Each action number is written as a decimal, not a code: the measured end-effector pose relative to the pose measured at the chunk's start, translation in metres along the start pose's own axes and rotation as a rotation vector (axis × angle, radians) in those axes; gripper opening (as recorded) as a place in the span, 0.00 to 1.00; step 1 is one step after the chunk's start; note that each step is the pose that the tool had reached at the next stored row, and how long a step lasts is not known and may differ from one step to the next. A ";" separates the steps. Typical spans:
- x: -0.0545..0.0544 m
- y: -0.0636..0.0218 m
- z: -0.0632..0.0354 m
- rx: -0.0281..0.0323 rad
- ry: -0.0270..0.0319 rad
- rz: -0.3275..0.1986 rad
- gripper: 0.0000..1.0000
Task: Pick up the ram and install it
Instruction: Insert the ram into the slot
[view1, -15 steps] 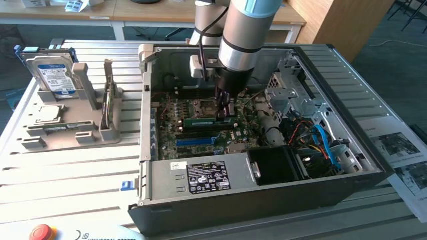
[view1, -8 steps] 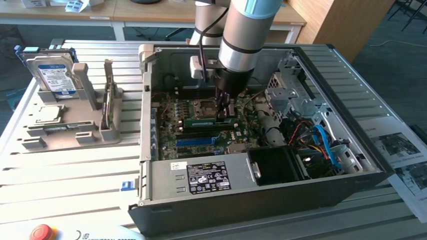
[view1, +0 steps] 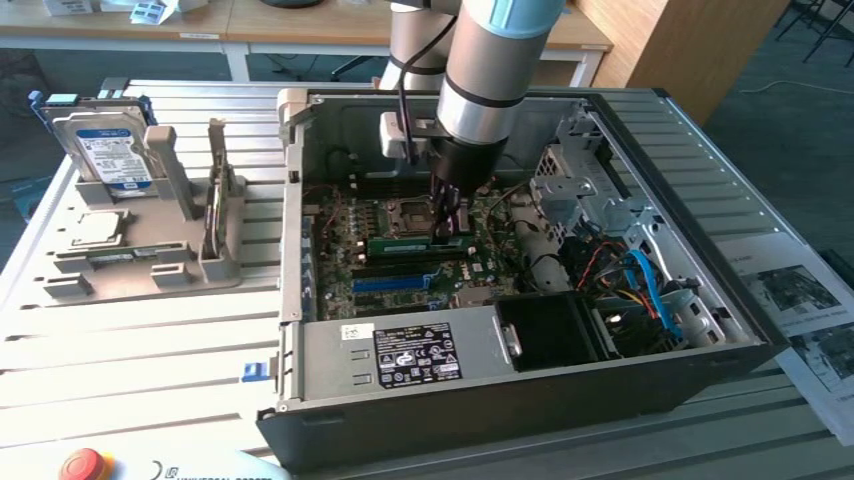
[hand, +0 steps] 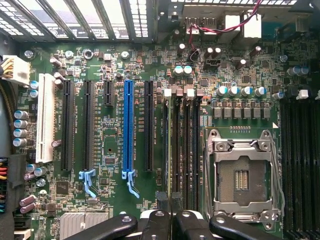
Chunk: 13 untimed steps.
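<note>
Exterior view. One arm reaches down into the open computer case (view1: 534, 400). Its gripper (view1: 454, 230) stands over the middle of the motherboard (view1: 350, 275), fingers drawn together and clamped on the upper edge of the ram (view1: 400, 244). The ram, one in number, lies level and edge-down at the memory slots, just beside the processor socket (view1: 404, 212). On the table (view1: 134, 340), near the case wall on the exterior view's left, a grey fixture (view1: 120, 272) carries one hard drive (view1: 104, 145) and one silver processor chip (view1: 94, 228).

Wrist view. The fingers (hand: 155, 222) stand almost closed above the dark memory slots (hand: 186, 150), which run beside the socket. Counted here: one blue slot (hand: 128, 130), one white slot (hand: 45, 117) and one empty processor socket.

Handling (judgement). The ram is probably light, stiff and thin, yet fragile. It is best held by the bare board edge near the middle, clear of the chips and contacts.
</note>
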<state>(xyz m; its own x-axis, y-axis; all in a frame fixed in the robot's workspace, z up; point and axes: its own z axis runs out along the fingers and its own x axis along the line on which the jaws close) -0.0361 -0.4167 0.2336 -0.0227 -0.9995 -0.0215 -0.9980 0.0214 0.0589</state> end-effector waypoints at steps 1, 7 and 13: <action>0.000 0.0000 0.0000 0.0000 0.0000 0.000 0.12; 0.000 -0.0001 0.0011 0.0000 0.0001 0.000 0.12; 0.000 -0.0001 0.0013 0.0000 0.0001 -0.002 0.12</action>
<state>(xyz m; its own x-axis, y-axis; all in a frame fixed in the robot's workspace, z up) -0.0361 -0.4167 0.2323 -0.0211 -0.9995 -0.0215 -0.9981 0.0198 0.0589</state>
